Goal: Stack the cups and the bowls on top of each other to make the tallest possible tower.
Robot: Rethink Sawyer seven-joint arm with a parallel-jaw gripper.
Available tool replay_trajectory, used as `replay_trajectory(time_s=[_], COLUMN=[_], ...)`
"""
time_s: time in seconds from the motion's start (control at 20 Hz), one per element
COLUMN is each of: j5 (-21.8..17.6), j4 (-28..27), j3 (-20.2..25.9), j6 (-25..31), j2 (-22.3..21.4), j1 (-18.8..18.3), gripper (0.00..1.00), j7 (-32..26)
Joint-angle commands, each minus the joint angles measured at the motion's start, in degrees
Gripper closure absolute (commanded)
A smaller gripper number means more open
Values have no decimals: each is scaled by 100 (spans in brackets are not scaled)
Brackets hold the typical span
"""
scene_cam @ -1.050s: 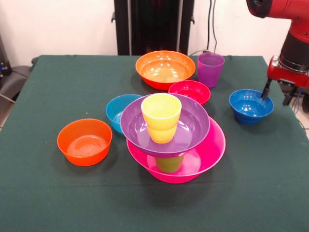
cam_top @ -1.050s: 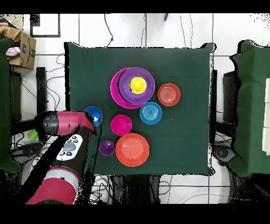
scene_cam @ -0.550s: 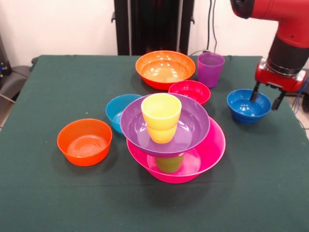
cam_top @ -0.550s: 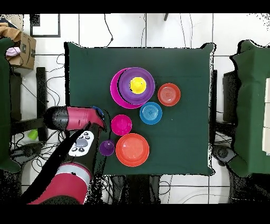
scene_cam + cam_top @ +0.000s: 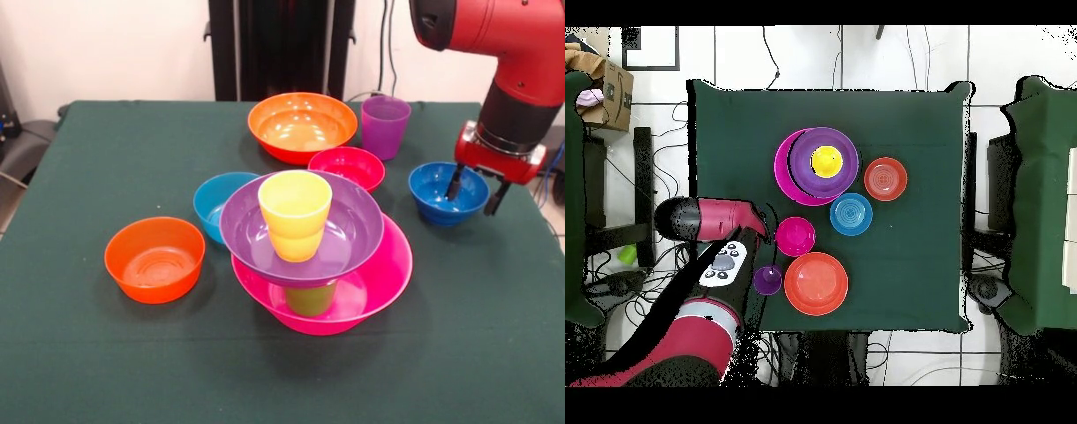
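Since 1 second ago we see the gripper [image 5: 474, 192] shifted toward the table's middle, dragging the dark blue bowl [image 5: 441, 191] along; its fingers spread wide, straddling the bowl's rim. We see the tower [image 5: 309, 252], yellow cup [image 5: 294, 213] topmost, standing centrally.

You will see the counter [image 5: 106, 353] covered edge to edge by a dark green cloth [image 5: 915, 130]. In the front view, a black column [image 5: 281, 49] stands upright behind the counter's far edge against a white wall [image 5: 106, 44], and dark cables [image 5: 387, 44] hang down the wall beside it. In the overhead view, the counter rests on a white tiled floor [image 5: 865, 60]. An open cardboard box [image 5: 605, 90] sits on the floor, well apart from the counter's corner.
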Motion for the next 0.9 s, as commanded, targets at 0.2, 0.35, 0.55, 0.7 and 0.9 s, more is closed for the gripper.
replay_trajectory(time_s=[0.2, 0.35, 0.55, 0.7, 0.9], j5=[31, 14, -37, -85, -148], j4=[-467, -441, -280, -164, 7], j3=[293, 274, 269, 238, 298], j6=[426, 338, 269, 214, 20], j2=[413, 463, 397, 372, 362], j1=[195, 192, 163, 146, 16], gripper=[0, 0, 0, 0, 0], j7=[988, 945, 857, 811, 672])
